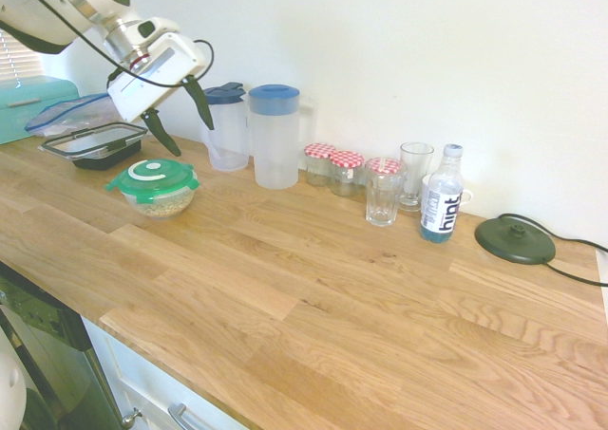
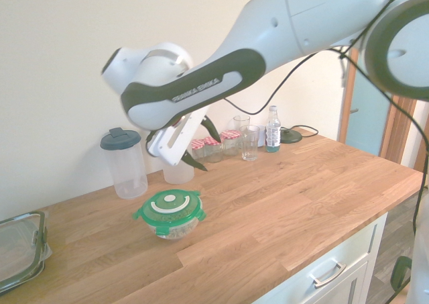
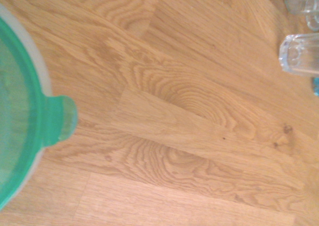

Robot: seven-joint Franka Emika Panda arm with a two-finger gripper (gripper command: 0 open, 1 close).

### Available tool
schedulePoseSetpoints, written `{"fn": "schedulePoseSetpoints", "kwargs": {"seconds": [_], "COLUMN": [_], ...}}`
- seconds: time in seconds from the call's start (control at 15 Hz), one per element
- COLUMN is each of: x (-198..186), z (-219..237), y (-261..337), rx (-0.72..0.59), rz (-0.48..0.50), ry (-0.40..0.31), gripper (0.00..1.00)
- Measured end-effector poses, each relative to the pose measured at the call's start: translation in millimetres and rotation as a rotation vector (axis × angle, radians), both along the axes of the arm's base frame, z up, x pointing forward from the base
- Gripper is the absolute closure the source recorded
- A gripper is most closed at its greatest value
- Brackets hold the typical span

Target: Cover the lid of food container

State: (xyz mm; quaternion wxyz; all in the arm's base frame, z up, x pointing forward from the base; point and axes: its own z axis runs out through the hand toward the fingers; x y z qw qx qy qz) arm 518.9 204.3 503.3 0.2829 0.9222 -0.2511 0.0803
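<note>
Two dark fingers of the gripper [image 1: 181,109] stood spread wide with nothing between them, hanging in the air above the counter [image 1: 313,288] and clear of everything on it. Below and just beside them sat the bowl [image 1: 158,202], a small clear one with beige grainy food inside, resting on the wood near the counter's front half. On top of it lay the lid [image 1: 152,177], green with a white ring, its small clip tabs sticking out around the rim; whether the tabs were snapped down could not be told. In the wrist view only an edge of that lid and one tab showed against the wood grain. Behind the bowl, toward the wall, stood two clear pitchers [image 1: 275,138] with blue tops, one beside the other. Further along the wall came three small jars [image 1: 345,172] with red-checked tops, two drinking glasses [image 1: 384,193], and a water bottle [image 1: 441,205]. A black-rimmed rectangular container [image 1: 94,143] lay at the counter's end, near the bowl but apart from it. A dark round base [image 1: 515,239] sat at the opposite end.
</note>
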Motion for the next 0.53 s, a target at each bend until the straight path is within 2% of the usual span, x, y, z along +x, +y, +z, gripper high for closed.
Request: {"fn": "schedulePoseSetpoints", "kwargs": {"seconds": [0.27,0.53], "x": [-21.0,-60.5], "z": [-1.8,-26.2], "y": [-104.0,-179.3], "rx": [0.259,0.498], "rz": [-0.102,-0.201], "ry": [0.019,-0.023], "gripper": [0.00,0.00]}}
